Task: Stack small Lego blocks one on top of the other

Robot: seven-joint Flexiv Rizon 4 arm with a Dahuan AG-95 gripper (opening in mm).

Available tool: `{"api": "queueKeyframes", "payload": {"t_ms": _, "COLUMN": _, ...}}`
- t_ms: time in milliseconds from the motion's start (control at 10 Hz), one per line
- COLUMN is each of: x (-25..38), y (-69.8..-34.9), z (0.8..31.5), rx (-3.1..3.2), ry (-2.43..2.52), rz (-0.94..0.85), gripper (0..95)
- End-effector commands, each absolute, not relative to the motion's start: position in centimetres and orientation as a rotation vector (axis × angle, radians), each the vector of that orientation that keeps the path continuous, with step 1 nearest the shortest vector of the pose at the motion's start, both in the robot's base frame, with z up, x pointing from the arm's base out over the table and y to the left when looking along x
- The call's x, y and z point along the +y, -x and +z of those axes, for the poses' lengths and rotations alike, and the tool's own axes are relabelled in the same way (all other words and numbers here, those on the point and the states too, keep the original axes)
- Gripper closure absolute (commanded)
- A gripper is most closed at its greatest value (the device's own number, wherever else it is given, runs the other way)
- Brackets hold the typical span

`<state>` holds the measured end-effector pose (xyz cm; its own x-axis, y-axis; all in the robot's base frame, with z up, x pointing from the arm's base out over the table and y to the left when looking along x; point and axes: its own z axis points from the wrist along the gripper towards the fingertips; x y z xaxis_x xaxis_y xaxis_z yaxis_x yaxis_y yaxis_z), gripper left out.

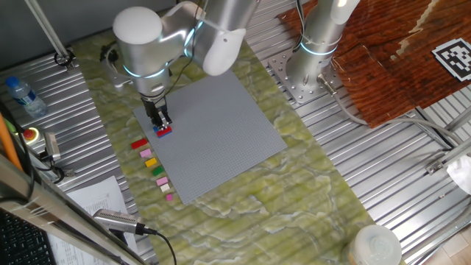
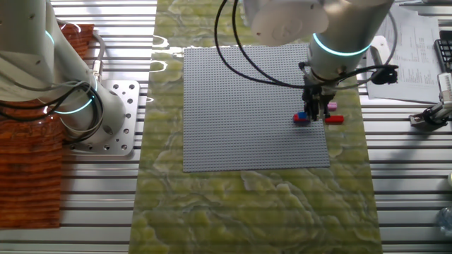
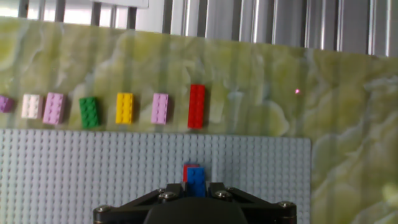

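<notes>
A small blue block (image 3: pixel 196 181) sits on top of a small red block (image 3: pixel 188 168) on the grey studded baseplate (image 3: pixel 74 168), near its edge. My gripper (image 3: pixel 196 190) stands straight over the pair, its jaws close on either side of the blue block. In one fixed view the gripper (image 1: pixel 160 122) reaches down onto the blue-and-red pair (image 1: pixel 163 131). In the other fixed view the gripper (image 2: pixel 311 107) is at the blue block (image 2: pixel 301 117). The fingertips themselves are hidden.
A row of loose bricks lies on the green mat beside the baseplate: a long red one (image 3: pixel 196 106), pink (image 3: pixel 160 108), yellow (image 3: pixel 124 107), green (image 3: pixel 89 112) and more pink ones (image 3: pixel 54 107). A second arm's base (image 1: pixel 313 51) stands beyond the plate.
</notes>
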<state>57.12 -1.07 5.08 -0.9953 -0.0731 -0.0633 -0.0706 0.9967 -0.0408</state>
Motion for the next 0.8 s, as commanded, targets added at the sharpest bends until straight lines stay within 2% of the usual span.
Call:
{"api": "queueKeyframes", "payload": {"t_ms": 100, "x": -1.1, "y": -57.2, "z": 5.1, "rx": 3.078, "ry": 0.108, "rz": -0.056, "gripper": 95.0}}
{"api": "queueKeyframes", "payload": {"t_ms": 800, "x": -0.4, "y": -57.2, "z": 4.0, "rx": 3.079, "ry": 0.094, "rz": -0.059, "gripper": 95.0}}
